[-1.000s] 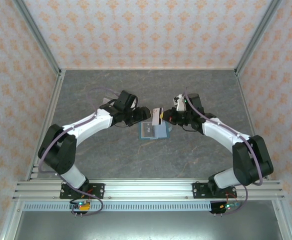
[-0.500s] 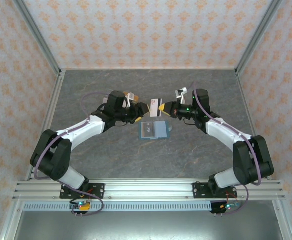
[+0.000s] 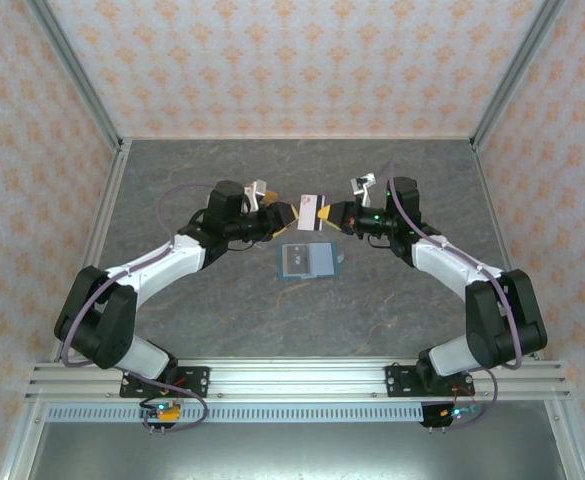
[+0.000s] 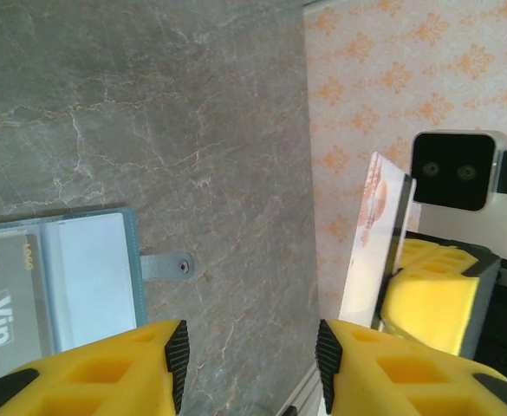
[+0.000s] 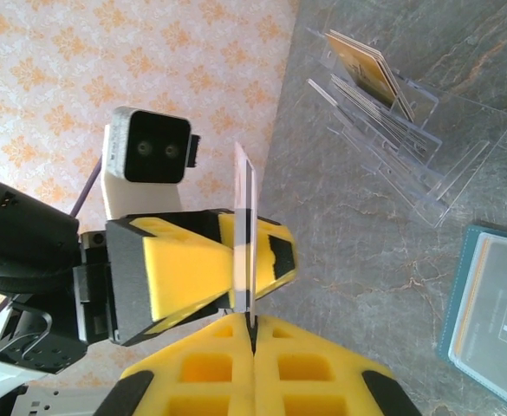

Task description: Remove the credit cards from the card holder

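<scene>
Over a grey marble table (image 3: 222,310), my right gripper (image 5: 253,328) pinches a credit card (image 5: 244,217), offering it to the spread left gripper (image 3: 288,215).

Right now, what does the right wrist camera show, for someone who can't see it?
The right gripper pinches a thin card edge-on, the left gripper open just short of it. Beyond lie a clear tray of cards and the teal card holder.
</scene>
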